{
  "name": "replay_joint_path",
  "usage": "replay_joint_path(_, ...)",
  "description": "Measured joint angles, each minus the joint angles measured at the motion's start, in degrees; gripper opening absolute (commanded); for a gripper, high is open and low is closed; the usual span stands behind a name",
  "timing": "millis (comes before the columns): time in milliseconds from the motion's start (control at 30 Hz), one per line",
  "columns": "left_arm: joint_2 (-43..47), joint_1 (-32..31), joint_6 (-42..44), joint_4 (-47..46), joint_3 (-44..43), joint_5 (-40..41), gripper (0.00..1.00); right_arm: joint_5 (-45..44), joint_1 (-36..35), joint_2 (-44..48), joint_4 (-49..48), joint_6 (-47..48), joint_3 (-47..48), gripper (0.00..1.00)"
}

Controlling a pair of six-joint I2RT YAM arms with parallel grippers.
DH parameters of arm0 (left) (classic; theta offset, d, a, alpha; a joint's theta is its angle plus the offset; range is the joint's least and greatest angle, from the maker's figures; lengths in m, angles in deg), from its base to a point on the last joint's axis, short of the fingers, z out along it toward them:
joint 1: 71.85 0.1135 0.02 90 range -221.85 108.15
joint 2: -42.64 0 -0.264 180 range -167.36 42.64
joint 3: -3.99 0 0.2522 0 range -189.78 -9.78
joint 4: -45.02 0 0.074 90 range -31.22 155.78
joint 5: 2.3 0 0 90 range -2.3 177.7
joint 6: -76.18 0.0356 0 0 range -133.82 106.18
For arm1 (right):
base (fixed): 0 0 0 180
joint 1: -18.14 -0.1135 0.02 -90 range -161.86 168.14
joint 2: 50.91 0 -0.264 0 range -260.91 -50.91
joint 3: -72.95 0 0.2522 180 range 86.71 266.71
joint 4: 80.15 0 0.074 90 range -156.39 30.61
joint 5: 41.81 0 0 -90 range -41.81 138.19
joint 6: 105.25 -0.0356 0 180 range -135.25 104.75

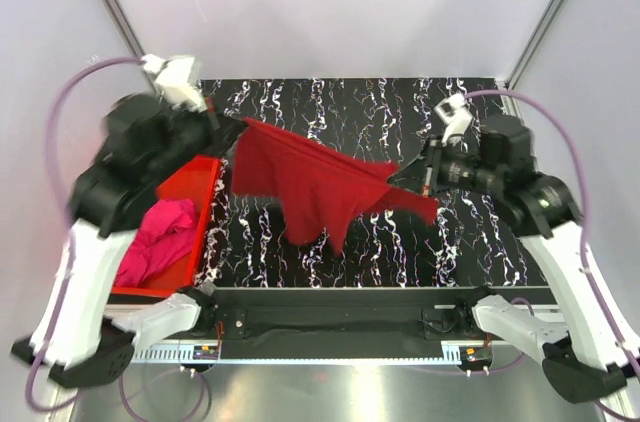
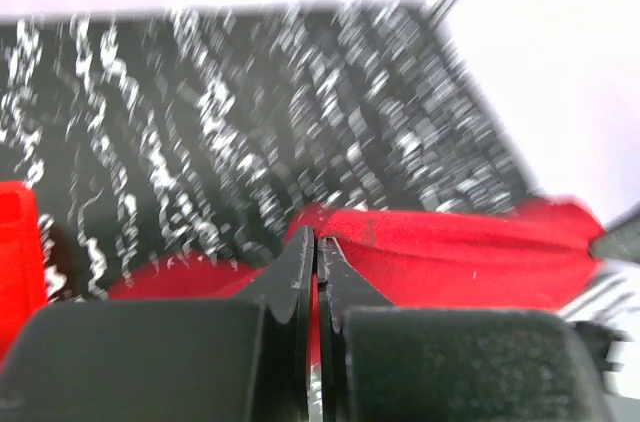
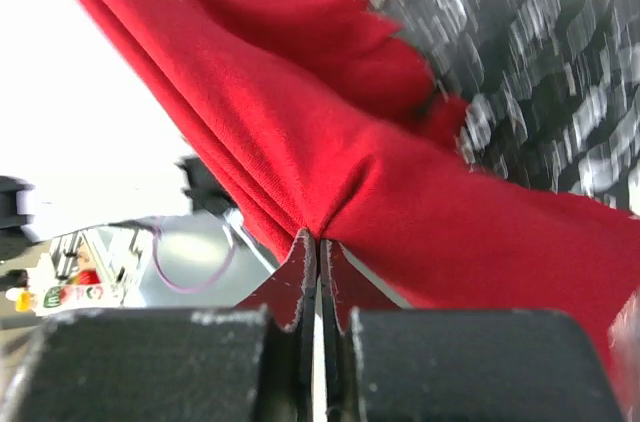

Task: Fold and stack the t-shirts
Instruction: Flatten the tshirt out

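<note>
My left pincer (image 1: 233, 128) and right pincer (image 1: 397, 178) each clamp the dark crimson cloth t-shirt (image 1: 320, 187), lifted mid-frame. Looks like the spreading step; next, probably lay it flat.

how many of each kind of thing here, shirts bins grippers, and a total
t-shirts: 2, the dark crimson red cloth t-shirt and the bright magenta pink cloth t-shirt
bins: 1, the rigid red plastic bin
grippers: 2, the left gripper and the right gripper
total: 5
</note>
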Motion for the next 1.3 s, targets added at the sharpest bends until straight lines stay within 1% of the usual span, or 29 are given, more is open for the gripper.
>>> replay_joint_path(33, -2.7, 0.0, 0.9, 0.3, -0.1, 0.2, 0.00, -0.4, 0.0, -1.1, 1.0, -0.3, -1.1, 0.00)
replay_joint_path(100, -11.4, 0.0, 2.7, 2.1, -2.6, 1.3, 0.00, -2.1, 0.1, -4.9, 3.6, -0.9, -1.4, 0.00)
replay_joint_path(167, -24.4, 0.2, 4.3, 4.3, -9.8, 4.3, 0.00, -5.4, 0.4, -10.9, 4.6, -1.7, -1.3, 0.00)
replay_joint_path(233, -39.8, 0.2, 5.4, 7.0, -20.1, 8.0, 0.00, -8.3, 1.6, -16.9, 4.2, -3.0, -1.3, 0.00)
replay_joint_path(267, -45.8, 0.1, 5.7, 7.4, -23.9, 9.5, 0.05, -9.0, 2.5, -19.0, 3.5, -3.5, -1.2, 0.00)
replay_joint_path(300, -52.9, -0.1, 5.8, 8.3, -28.2, 11.5, 0.16, -9.3, 4.5, -22.1, 2.2, -4.2, -1.2, 0.01)
replay_joint_path(333, -57.1, -0.3, 6.0, 8.7, -30.2, 12.7, 0.35, -9.7, 6.1, -24.3, 1.3, -4.5, -1.2, 0.05)
replay_joint_path(367, -61.2, -0.5, 6.6, 9.4, -31.8, 15.7, 0.42, -10.6, 8.2, -27.0, 1.6, -4.5, -0.6, 0.12)
replay_joint_path(400, -63.9, -0.5, 6.6, 9.9, -32.6, 18.4, 0.49, -11.6, 10.0, -29.4, 2.9, -4.5, -0.2, 0.34)
replay_joint_path(433, -65.0, -0.3, 6.6, 10.6, -32.6, 20.3, 0.57, -12.9, 11.8, -31.8, 5.1, -4.3, 0.6, 0.47)
replay_joint_path(467, -65.4, -0.5, 6.9, 11.5, -31.8, 22.7, 0.57, -13.9, 12.9, -33.5, 6.8, -3.9, 1.4, 0.59)
replay_joint_path(500, -64.2, -0.5, 7.1, 11.2, -29.8, 24.7, 0.57, -15.0, 13.6, -34.7, 8.0, -3.2, 1.8, 0.80)
replay_joint_path(533, -62.1, -0.7, 7.3, 10.8, -27.1, 25.9, 0.55, -15.5, 13.8, -34.9, 8.7, -3.2, 1.9, 0.82)
replay_joint_path(567, -59.7, -1.1, 7.4, 10.8, -24.1, 26.7, 0.53, -16.1, 13.8, -34.7, 9.9, -2.5, 1.8, 0.83)
replay_joint_path(600, -55.5, -2.0, 7.3, 8.9, -18.4, 27.0, 0.51, -16.2, 13.7, -33.9, 10.5, -2.0, 1.4, 0.83)
replay_joint_path(667, -45.5, -4.6, 7.1, 8.4, -7.3, 25.6, 0.51, -15.9, 13.4, -30.4, 10.7, -1.6, -1.4, 0.83)
replay_joint_path(700, -41.1, -5.9, 6.8, 7.2, -2.3, 23.6, 0.52, -15.8, 13.4, -28.7, 10.9, -1.6, -3.1, 0.82)
replay_joint_path(733, -35.6, -7.4, 6.2, 6.2, 3.5, 21.0, 0.52, -15.4, 13.4, -26.4, 10.6, -1.6, -5.6, 0.78)
replay_joint_path(800, -27.5, -10.8, 4.6, 5.3, 12.7, 15.6, 0.59, -14.4, 13.4, -22.2, 11.1, -1.7, -10.9, 0.75)
replay_joint_path(833, -24.0, -12.5, 3.5, 3.9, 17.4, 13.1, 0.59, -13.8, 13.3, -20.3, 10.9, -1.7, -13.8, 0.70)
replay_joint_path(867, -22.3, -13.7, 2.4, 3.5, 20.5, 11.2, 0.59, -13.1, 13.3, -18.9, 11.2, -1.6, -16.5, 0.66)
replay_joint_path(933, -21.4, -15.7, -0.4, 2.6, 25.9, 8.1, 0.55, -11.7, 13.3, -17.6, 11.3, -1.6, -20.9, 0.56)
replay_joint_path(967, -22.0, -16.5, -1.9, 1.6, 28.5, 7.1, 0.53, -11.0, 13.3, -17.3, 11.2, -1.6, -22.7, 0.52)
replay_joint_path(1000, -23.0, -17.0, -3.4, 1.2, 30.5, 6.4, 0.51, -10.0, 13.3, -17.2, 11.1, -1.6, -24.6, 0.52)
replay_joint_path(1033, -24.0, -17.5, -4.8, 1.1, 32.0, 5.9, 0.51, -9.3, 13.2, -17.0, 10.6, -1.8, -26.3, 0.53)
replay_joint_path(1100, -25.1, -18.4, -7.5, 1.4, 34.4, 5.9, 0.55, -7.5, 13.1, -17.0, 10.1, -2.1, -28.9, 0.61)
replay_joint_path(1133, -25.2, -18.9, -9.1, 1.8, 35.4, 6.0, 0.61, -6.6, 12.9, -17.0, 9.2, -2.4, -30.3, 0.64)
replay_joint_path(1233, -24.1, -20.4, -12.9, 2.0, 37.4, 6.3, 0.72, -5.2, 11.5, -17.8, 6.8, -3.2, -32.0, 0.78)
replay_joint_path(1300, -22.9, -21.0, -14.8, 1.6, 38.9, 6.2, 0.72, -4.3, 9.6, -19.8, 4.6, -3.6, -32.1, 0.79)
